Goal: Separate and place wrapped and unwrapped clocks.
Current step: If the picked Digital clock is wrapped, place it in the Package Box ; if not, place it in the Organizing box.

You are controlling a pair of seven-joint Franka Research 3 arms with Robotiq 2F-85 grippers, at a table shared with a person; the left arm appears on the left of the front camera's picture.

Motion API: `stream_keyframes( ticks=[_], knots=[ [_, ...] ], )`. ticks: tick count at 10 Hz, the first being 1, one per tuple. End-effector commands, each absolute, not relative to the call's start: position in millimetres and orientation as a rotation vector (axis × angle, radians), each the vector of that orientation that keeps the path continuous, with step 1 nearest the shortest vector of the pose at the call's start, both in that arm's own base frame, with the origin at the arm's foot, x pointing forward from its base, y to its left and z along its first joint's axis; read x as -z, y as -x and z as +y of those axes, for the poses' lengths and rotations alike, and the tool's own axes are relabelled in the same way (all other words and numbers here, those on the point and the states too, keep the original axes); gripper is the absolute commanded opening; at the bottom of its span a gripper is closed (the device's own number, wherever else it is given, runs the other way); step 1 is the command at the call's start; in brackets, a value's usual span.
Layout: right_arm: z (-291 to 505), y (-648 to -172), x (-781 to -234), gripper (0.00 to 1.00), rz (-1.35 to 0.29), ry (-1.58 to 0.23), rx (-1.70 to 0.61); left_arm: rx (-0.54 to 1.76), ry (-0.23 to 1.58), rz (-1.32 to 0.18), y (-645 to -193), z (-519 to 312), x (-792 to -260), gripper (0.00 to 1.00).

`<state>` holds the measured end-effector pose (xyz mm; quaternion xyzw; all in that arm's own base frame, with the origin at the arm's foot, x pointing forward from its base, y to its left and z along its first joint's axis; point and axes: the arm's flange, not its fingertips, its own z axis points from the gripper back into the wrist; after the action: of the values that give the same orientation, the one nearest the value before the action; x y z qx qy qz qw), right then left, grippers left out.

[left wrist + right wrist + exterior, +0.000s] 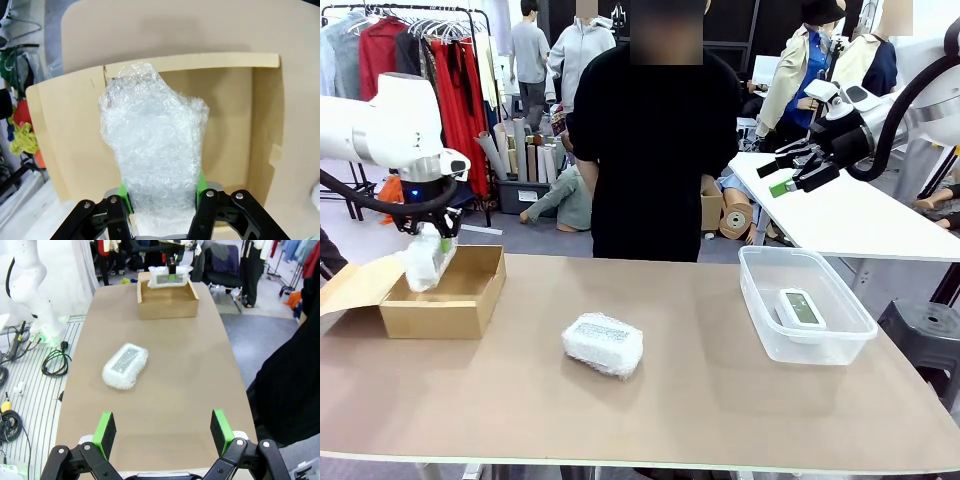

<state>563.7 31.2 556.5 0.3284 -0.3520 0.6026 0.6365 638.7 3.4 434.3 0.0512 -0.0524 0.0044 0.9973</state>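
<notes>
Your work surface is a brown tabletop (700, 390) with rounded corners, evenly lit, with soft shadows on it. Beyond its far edge you have grey floor (510, 238). At the back left stands a clothes rail (420, 9) hung with red garments (457, 90) and paler ones beside them. Next to it, upright rolls (512, 150) of grey and brown material lean together. On your right stands a white table (850, 220), with a cardboard box (735, 215) on the floor by it, and a black stool (923, 335) just beside your own table. From the right wrist view you can see a white slatted floor panel (30, 400) with a coil of black cable (54, 364) (and a loose plug nearby), plus a dark office chair (222, 262) past the table's end.
</notes>
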Motion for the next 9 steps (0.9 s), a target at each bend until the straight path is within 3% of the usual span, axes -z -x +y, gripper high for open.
stream_keyframes(
  ticks=[1,9],
  knots=[
    [31.2,-563.0,-558.1,1.0,-0.809,-0.746,-1.383,-0.062,-0.126,-0.126,-644.5,1.3,-426.1,0.0],
    [31.2,-563.0,-558.1,1.0,-0.809,-0.746,-1.383,-0.104,-0.18,-0.085,-646.9,2.4,-407.9,0.0]
  ],
)
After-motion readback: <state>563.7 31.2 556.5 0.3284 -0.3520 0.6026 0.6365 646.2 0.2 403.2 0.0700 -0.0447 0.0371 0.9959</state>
